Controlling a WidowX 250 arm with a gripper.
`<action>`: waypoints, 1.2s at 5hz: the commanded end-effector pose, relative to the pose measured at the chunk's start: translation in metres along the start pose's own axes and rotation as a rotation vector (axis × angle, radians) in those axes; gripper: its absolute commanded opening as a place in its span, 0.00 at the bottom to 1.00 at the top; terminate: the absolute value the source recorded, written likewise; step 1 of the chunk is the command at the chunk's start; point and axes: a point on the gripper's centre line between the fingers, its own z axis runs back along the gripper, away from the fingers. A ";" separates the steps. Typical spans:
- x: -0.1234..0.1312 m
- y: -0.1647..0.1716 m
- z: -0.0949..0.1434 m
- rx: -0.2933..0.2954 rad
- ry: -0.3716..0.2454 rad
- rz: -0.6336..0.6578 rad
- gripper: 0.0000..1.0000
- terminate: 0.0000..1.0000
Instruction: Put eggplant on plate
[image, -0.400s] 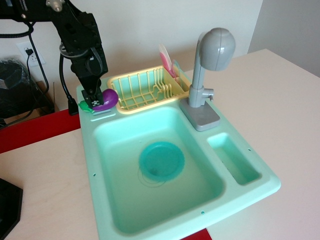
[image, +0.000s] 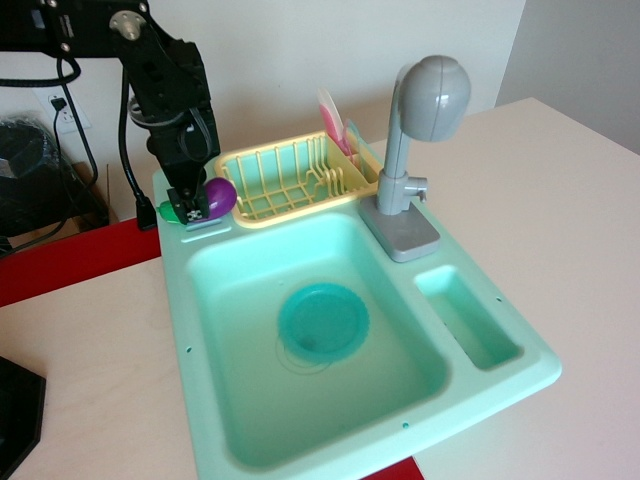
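Note:
The purple eggplant (image: 220, 196) lies on the back left corner of the mint sink (image: 180, 300), its green cap (image: 167, 211) pointing left. My black gripper (image: 190, 208) comes down from above and its fingers (image: 192, 203) straddle the eggplant near the stem end, closed against it. The teal plate (image: 322, 320) lies flat on the bottom of the basin, to the front right of the gripper and well below it.
A yellow dish rack (image: 295, 175) stands just right of the eggplant, with pink and pale green flat pieces (image: 336, 122) upright in it. A grey faucet (image: 420, 130) rises at the back right. A small side compartment (image: 468, 315) lies to the right.
The arm has shifted slightly and the gripper has settled on the eggplant. The eggplant has not visibly moved.

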 end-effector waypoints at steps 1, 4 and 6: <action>0.008 0.009 0.004 0.020 -0.018 0.024 1.00 0.00; 0.022 0.014 -0.016 0.029 0.018 0.077 1.00 0.00; 0.035 0.013 -0.027 0.039 -0.005 0.112 0.00 0.00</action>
